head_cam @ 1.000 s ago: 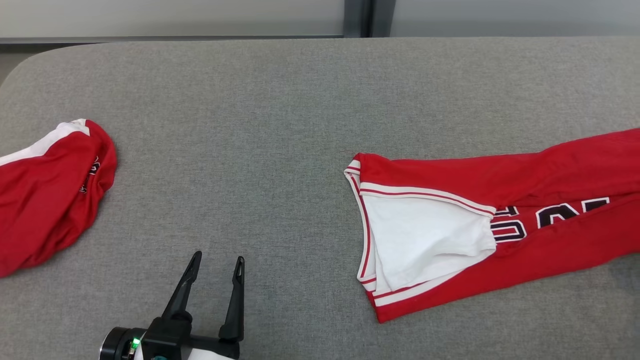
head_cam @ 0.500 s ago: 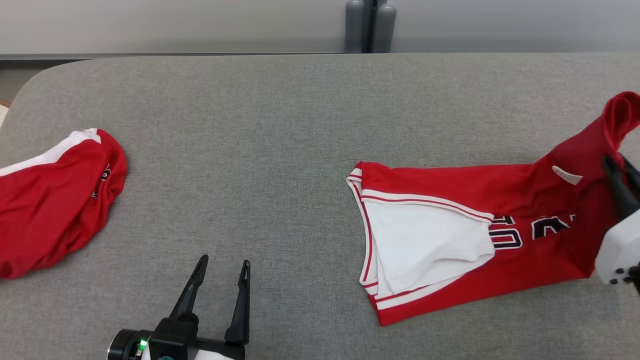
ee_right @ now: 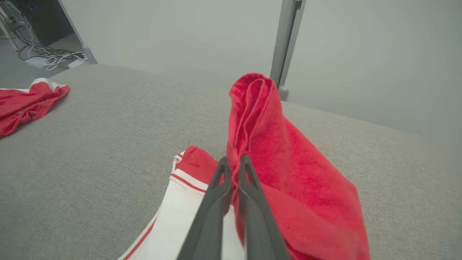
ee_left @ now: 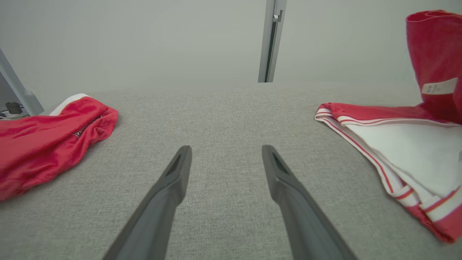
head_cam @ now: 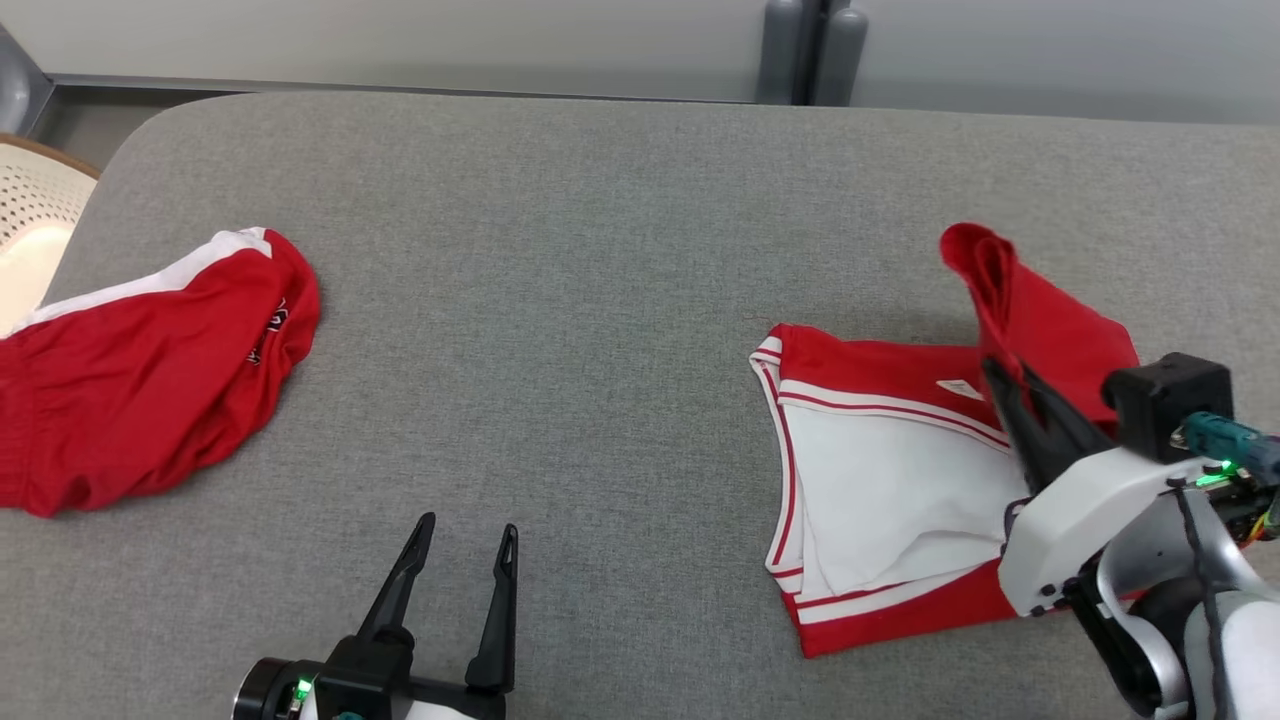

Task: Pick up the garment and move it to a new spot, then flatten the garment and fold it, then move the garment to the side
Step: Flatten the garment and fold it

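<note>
Above table (head_cam: 600, 250) | right end effector (ee_right: 233, 159) pinching garment (ee_right: 288, 173) | left end effector (head_cam: 468, 527) spread

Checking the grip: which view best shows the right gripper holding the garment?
Right wrist view: the right gripper pinches the garment fold up close. Head view shows it smaller; left wrist view, the lifted cloth.

Table (head_cam: 600, 220): grey and soft like cloth, under the left gripper (head_cam: 469, 524), with a round corner far to its left.
Wall (head_cam: 400, 40): plain and pale, ahead of the left gripper.
Post (head_cam: 810, 50): grey, upright, ahead and right of the left gripper.
Cream thing (head_cam: 35, 205): full of little holes, beyond the round corner.
Wires (ee_right: 54, 57): white, on the floor (ee_right: 11, 70), far left of the right gripper (ee_right: 234, 159).
Light: soft, even.
</note>
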